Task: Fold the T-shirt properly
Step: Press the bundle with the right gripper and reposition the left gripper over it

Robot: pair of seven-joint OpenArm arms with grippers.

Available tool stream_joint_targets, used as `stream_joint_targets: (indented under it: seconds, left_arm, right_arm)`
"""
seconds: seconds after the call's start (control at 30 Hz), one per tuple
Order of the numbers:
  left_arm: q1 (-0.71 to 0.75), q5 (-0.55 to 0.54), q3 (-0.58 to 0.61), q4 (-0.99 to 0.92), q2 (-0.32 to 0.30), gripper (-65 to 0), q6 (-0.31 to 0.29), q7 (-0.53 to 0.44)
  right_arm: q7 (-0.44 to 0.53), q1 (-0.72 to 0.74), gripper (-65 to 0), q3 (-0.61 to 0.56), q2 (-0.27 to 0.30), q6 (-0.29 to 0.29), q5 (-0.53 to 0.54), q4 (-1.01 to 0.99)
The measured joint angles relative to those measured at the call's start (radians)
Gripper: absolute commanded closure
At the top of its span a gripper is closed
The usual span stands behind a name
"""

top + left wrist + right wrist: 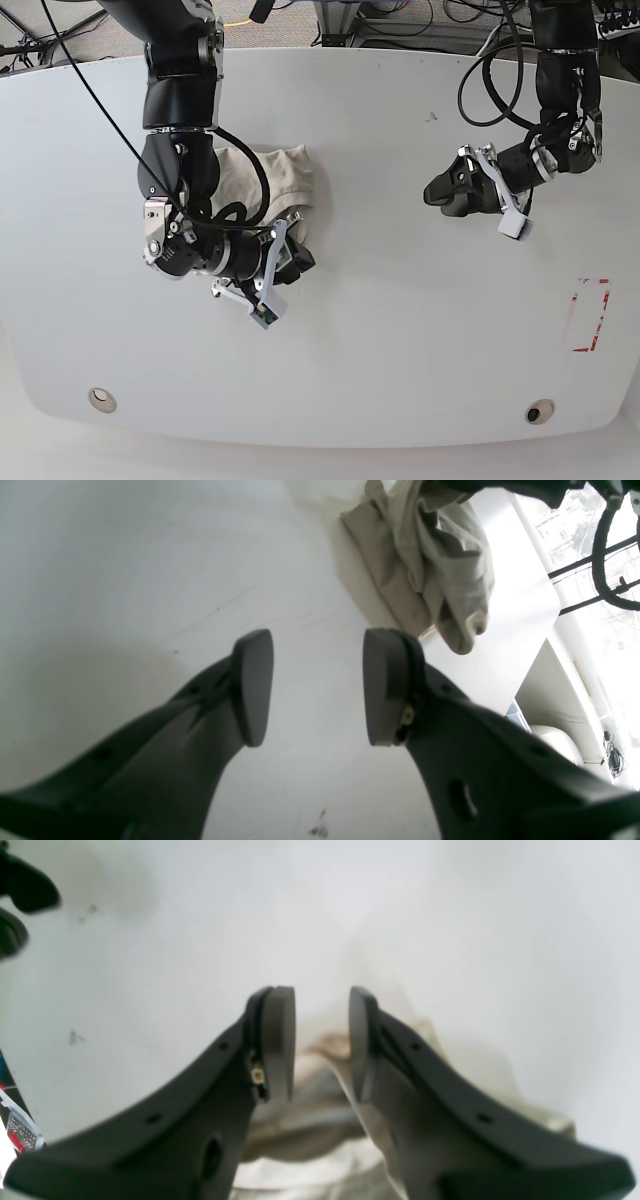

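Beige cloth sits in a bunchy heap on the white table [400, 330], and that heap is the T-shirt [285, 175]. It lies on the side of the right arm, partly hidden under that arm in the base view. It is not flat at all, so it does not look folded yet.

The right gripper [320, 1040] is right over the shirt. Its jaws are a little apart, with cloth showing in the gap and against one pad. I cannot tell if it is really holding the cloth or just touching it.

The left gripper [315, 685] is well apart from the shirt, over bare table. Its jaws are open and hold nothing.

What could go wrong? If the right gripper pinches many layers at once, the whole heap may lift as one lump and stay wrinkled. If it has only a tiny bit of cloth, the shirt may slip out. With just one arm pulling, the shirt may slide instead of opening up
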Motion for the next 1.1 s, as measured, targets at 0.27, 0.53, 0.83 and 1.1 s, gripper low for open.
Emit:
stream_joint_targets:
  seconds: [0.27,0.53,0.83,1.1]
  left_arm:
    - [0.0,0.003,0.0,-0.001,0.001,-26.4,0.0,0.0]
    - [0.003,0.004,0.004,-0.004,0.031,-26.4,0.0,-0.002]
    - [-0.009,0.085,0.154,0.059,0.027,-26.4,0.008,0.01]
    - [-0.107,0.284,0.458,0.227,0.087,-26.2,0.0,-0.011]
  right_arm:
    - [-0.012,-0.057,-17.6,-0.002,0.048,0.002,0.001,0.113]
    - [-0.007,-0.172,-17.4,0.01,0.179,0.004,0.015,0.226]
    - [0.003,-0.224,-17.4,0.125,0.216,0.001,0.026,0.2]
    - [-0.003,-0.165,-17.4,0.237,0.269,0.001,-0.007,0.159]
